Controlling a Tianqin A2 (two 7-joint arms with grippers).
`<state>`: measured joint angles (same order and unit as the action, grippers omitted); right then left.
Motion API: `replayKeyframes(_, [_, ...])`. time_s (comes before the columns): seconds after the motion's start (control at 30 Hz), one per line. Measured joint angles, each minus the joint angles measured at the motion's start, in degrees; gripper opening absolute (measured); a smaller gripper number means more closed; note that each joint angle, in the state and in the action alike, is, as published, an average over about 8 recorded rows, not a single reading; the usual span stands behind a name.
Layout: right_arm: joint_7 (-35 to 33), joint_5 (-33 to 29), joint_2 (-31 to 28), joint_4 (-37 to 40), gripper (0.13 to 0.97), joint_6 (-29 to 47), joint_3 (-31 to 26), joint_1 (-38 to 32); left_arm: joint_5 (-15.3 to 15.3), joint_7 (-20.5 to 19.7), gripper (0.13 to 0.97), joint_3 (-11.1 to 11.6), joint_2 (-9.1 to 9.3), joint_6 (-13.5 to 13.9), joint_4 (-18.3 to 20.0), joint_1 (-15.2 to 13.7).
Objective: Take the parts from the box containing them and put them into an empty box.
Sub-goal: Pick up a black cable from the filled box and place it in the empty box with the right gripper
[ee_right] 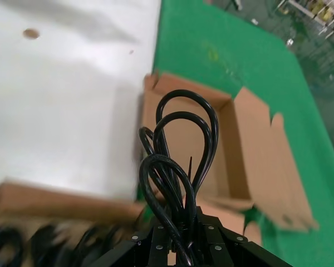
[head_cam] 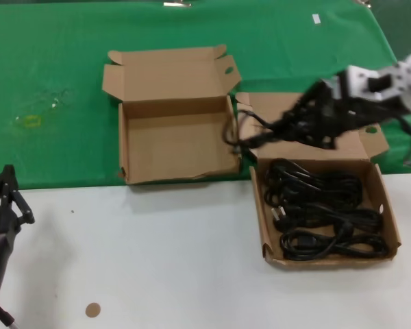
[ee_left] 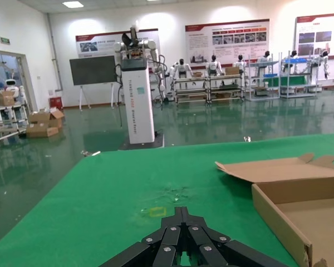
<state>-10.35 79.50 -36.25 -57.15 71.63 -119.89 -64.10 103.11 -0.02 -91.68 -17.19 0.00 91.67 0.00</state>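
Glossy black cord bundle [ee_right: 175, 167] hangs looped, clamped in the right gripper [ee_right: 181, 245].

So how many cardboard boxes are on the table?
2. A wide, empty brown cardboard box lies on the green cloth. A longer brown cardboard box, holding black power cords, sits to its right. None seems hidden.

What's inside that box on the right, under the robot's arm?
The box containing them holds several coiled black power cords. The right gripper, holding another cord, covers part of its lid.
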Motion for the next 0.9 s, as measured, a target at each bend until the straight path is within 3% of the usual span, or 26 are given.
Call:
replayKeyframes(0.53, [-2.26,-3.58,16.83,15.17,0.216,-9.25,-4.07,-6.17,0.00,0.00,0.144,0.00,0.00,0.00,0.00,0.00])
replayKeyframes(0.9, [-7.91,-3.80,26.07,29.53,0.215,-14.21,-4.56,-10.74,0.00,0.00,0.144,0.00,0.00,0.00,0.00,0.00])
